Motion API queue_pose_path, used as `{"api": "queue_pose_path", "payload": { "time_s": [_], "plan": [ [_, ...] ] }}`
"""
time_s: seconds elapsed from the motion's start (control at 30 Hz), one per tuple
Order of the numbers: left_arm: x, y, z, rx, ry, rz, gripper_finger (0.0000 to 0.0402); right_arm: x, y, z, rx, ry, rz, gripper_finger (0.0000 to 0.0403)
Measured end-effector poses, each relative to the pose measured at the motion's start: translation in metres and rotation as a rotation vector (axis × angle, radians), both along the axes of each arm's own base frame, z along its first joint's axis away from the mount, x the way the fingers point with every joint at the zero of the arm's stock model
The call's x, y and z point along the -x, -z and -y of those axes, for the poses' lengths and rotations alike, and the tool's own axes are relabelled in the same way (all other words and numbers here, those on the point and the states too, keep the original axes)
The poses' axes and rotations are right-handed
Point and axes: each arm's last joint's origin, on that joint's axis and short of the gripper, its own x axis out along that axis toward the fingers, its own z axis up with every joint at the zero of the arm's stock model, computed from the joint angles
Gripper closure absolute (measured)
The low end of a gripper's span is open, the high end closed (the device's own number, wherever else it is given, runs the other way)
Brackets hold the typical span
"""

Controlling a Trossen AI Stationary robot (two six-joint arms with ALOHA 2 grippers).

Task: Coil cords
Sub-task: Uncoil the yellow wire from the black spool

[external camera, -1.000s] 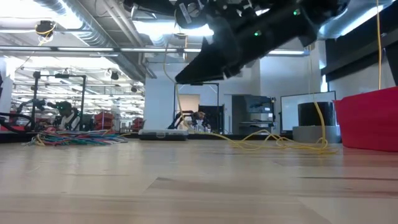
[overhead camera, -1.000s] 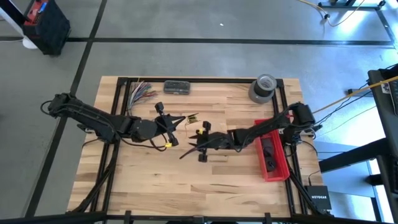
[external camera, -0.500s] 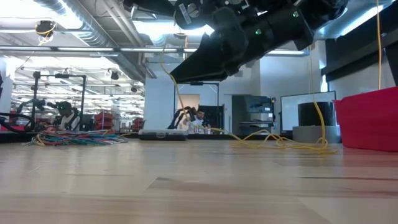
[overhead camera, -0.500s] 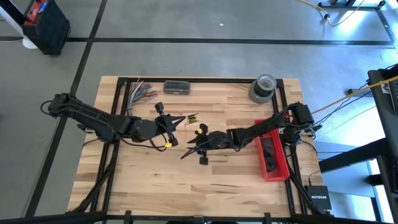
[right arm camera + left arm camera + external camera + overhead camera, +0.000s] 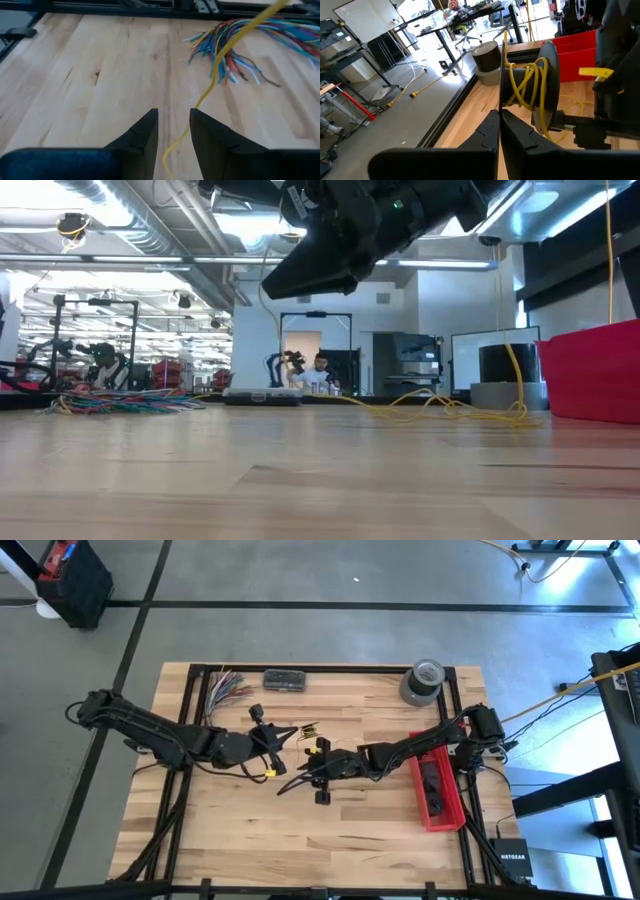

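Observation:
A yellow cord (image 5: 215,75) is partly wound on a black spool (image 5: 530,90) that hangs above the table's middle. My left gripper (image 5: 499,120) is shut on the spool. From the spool the cord runs down through the gap of my right gripper (image 5: 173,117), whose fingers stand apart. That gripper (image 5: 290,783) hovers above the table just near of the spool (image 5: 308,729). The cord's slack loops (image 5: 450,410) lie on the wood toward the right. My left gripper pinches the thin rim of the spool's farther flange between its two shut fingers, coming nearly level from the table's left. The spool is lifted clear, its axis level. My right gripper has the cord passing between its fingers (image 5: 142,132); I cannot tell whether a finger touches it.
A bundle of multicoloured wires (image 5: 228,688) and a dark flat case (image 5: 285,680) lie at the far left. A grey tape roll (image 5: 423,680) stands at the far right. A red bin (image 5: 437,780) sits by the right edge under the right arm.
My right gripper has risen and gone a little toward the table's left edge, tipping as it went, its fingers still apart. The cord's stretch up to it has swung along with it. The left gripper and the spool have kept still.

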Motion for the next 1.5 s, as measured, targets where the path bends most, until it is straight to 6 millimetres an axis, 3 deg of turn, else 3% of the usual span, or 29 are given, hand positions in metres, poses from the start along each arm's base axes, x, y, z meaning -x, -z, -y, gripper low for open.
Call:
{"api": "queue_pose_path", "payload": {
  "time_s": [0.43, 0.67, 0.77, 1.0, 1.17, 1.33, 1.5],
  "plan": [
    [0.000, 0.000, 0.000, 0.003, -0.001, 0.003, 0.0402, -0.006, 0.024, 0.001, 0.047, 0.056, -0.050, 0.0291],
    [0.000, 0.000, 0.000, 0.003, -0.001, 0.002, 0.0402, -0.001, 0.017, 0.002, 0.095, 0.028, -0.066, 0.0365],
    [0.000, 0.000, 0.000, 0.003, -0.001, 0.003, 0.0402, 0.004, 0.007, 0.002, 0.110, 0.016, -0.074, 0.0395],
    [0.000, -0.001, -0.001, 0.005, -0.004, 0.008, 0.0402, 0.001, -0.015, -0.010, 0.118, -0.073, 0.049, 0.0398],
    [0.001, 0.004, -0.003, -0.009, -0.010, -0.045, 0.0402, 0.005, -0.047, -0.030, 0.279, -0.118, 0.037, 0.0395],
    [0.004, 0.011, -0.002, -0.041, -0.001, -0.135, 0.0402, 0.041, -0.101, -0.040, 0.513, -0.020, -0.032, 0.0399],
    [0.009, 0.011, 0.009, -0.098, 0.058, -0.176, 0.0402, 0.087, -0.127, -0.032, 0.482, 0.098, -0.138, 0.0400]
  ]
}}
